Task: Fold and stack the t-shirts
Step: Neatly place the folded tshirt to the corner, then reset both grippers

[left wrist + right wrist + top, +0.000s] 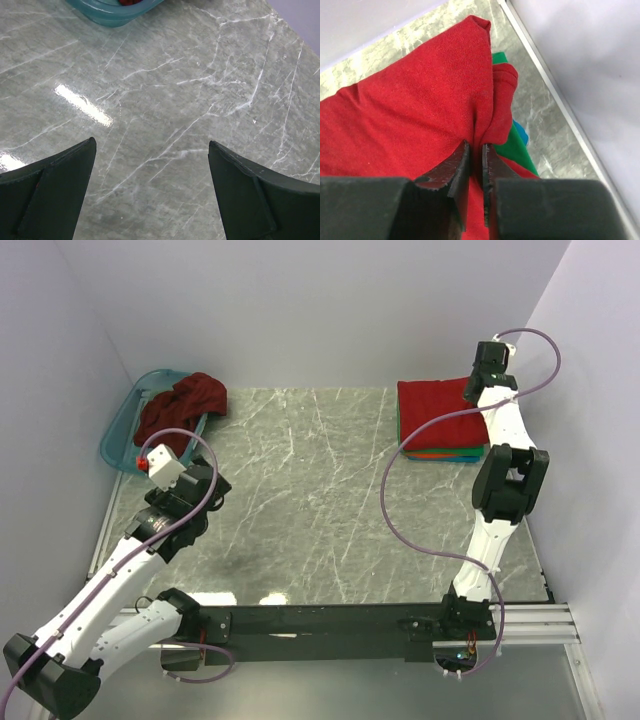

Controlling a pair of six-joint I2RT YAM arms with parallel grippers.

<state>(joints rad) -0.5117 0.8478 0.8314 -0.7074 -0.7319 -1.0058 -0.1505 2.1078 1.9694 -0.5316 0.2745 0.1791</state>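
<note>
Four or so folded t-shirts [450, 453] sit stacked at the table's far right, with the bright red t-shirt [432, 418] on top and its fold pinched in the nearly closed right gripper [475, 145]. One maroon t-shirt [185, 405] lies unfolded over the basket [112, 435], seemingly the last to do; the left gripper [151, 142] gapes wide, empty

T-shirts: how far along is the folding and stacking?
Done: a folded stack sits far right, the bright red t-shirt topping a green t-shirt and blue t-shirt. In hand: the right jaws pinch a fold of that red shirt. Still to do: the maroon t-shirt lies crumpled over the teal basket; the left jaws hang open above the table.
</note>
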